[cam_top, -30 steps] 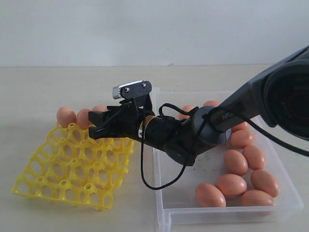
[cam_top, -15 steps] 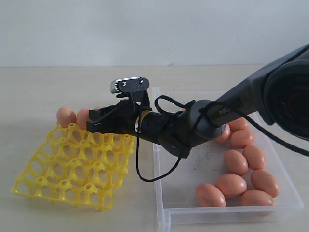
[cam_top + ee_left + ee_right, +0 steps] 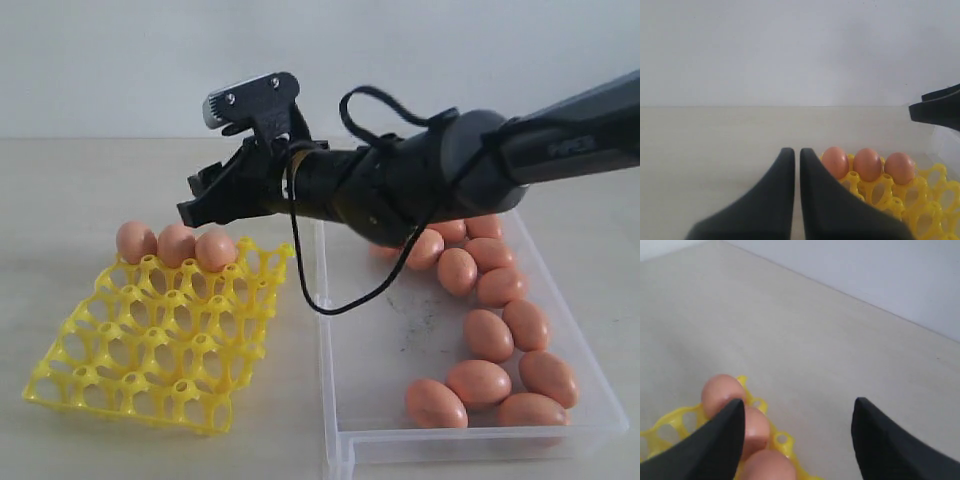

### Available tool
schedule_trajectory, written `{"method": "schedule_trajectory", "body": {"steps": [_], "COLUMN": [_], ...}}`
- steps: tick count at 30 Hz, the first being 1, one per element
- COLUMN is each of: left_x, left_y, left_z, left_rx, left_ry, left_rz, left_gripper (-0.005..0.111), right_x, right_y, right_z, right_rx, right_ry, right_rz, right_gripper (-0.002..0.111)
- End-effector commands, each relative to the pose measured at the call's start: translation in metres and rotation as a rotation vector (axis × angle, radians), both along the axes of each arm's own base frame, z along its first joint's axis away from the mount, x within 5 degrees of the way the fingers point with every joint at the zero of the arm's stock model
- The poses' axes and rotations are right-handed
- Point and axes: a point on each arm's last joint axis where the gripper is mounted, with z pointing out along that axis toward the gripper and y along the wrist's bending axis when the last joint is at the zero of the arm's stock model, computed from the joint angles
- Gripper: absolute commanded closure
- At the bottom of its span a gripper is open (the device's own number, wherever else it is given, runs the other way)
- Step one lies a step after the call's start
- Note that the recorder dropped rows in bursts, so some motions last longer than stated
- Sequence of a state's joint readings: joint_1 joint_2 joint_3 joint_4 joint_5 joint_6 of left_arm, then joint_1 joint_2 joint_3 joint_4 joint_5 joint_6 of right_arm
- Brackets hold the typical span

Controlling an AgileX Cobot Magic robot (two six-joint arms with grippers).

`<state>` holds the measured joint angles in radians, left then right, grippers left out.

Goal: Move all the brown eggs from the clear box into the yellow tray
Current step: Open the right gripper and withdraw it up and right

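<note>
— Three brown eggs [image 3: 176, 245] sit in the yellow tray's [image 3: 150, 350] far row; the third is newly set down.
— And the right pincer [image 3: 190, 200]?
— Lifted clear, jaws wide, holding nothing. About a dozen more wait in the clear box [image 3: 400, 345].

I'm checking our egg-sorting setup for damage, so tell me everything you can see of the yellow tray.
The yellow tray looks like bright, glossy plastic: a square lattice of open cup cells with raised pegs between them and no visible breaks. It lies on the pale table, set askew, just left of the clear box, apparently not touching it. Three brown eggs sit side by side in its far row, and the other cells are empty. The right claw hovers open above it, clear of it.
</note>
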<state>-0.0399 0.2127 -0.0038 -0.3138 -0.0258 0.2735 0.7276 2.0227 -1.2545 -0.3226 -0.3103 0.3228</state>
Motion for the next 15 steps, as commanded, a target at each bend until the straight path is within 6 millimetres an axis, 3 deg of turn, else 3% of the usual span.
{"method": "schedule_trajectory", "body": {"steps": [1,8,15], "left_x": [0.000,0.000,0.000], "left_y": [0.000,0.000,0.000], "left_z": [-0.001,-0.001,-0.001], "left_rx": [0.000,0.000,0.000], "left_ry": [-0.003,-0.003,-0.003], "left_rz": [-0.002,-0.002,-0.002], "left_gripper": [0.103,0.103,0.103], "right_x": [-0.008,-0.026,-0.065], "right_y": [-0.014,-0.036,-0.072], "right_z": [0.033,0.062,0.062], "right_rx": [-0.096,-0.190,-0.273], "right_ry": [0.026,0.019,0.015], "right_rz": [-0.045,-0.059,-0.030], "right_gripper": [0.057,0.108,0.108]}}
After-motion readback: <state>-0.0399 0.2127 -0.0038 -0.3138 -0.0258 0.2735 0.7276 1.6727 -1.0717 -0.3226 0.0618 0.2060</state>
